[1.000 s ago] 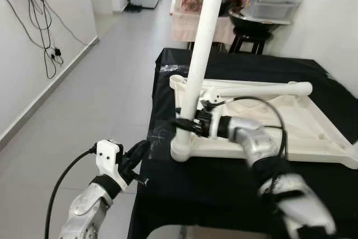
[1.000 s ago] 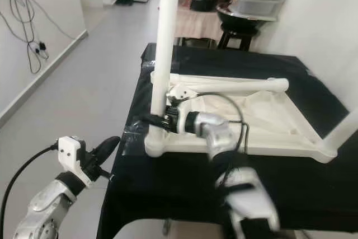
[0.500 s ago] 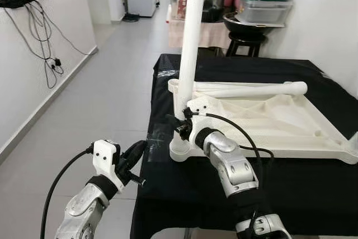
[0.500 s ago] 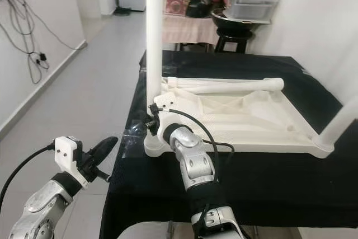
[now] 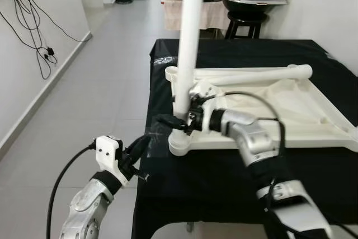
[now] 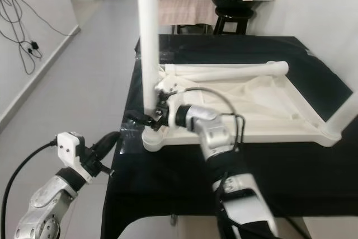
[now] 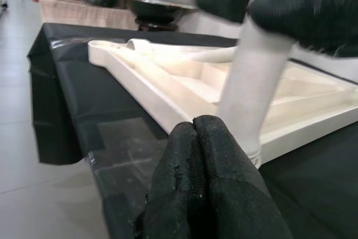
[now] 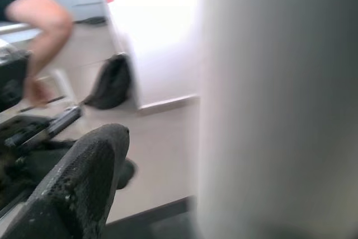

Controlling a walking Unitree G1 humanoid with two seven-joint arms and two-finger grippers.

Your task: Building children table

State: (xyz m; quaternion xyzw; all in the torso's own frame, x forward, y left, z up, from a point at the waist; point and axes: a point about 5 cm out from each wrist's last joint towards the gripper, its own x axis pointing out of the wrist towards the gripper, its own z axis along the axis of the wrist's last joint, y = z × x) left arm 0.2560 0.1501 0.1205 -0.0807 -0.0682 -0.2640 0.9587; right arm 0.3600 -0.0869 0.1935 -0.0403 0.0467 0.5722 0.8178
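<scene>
So the white tabletop (image 5: pixel 291 110) is lying upside down on a table covered in black cloth (image 5: pixel 224 177), and one white leg (image 5: pixel 187 43) is standing upright in the near-left corner socket (image 5: pixel 180 143). The right gripper (image 5: pixel 174 120) is open around that leg low down, just above the socket, fingers on either side of it. Another leg (image 5: pixel 263 74) is lying flat across the far side of the tabletop. The left gripper (image 5: pixel 140 148) is hanging beside the table edge with its fingers (image 7: pixel 201 183) pressed together, holding nothing.
</scene>
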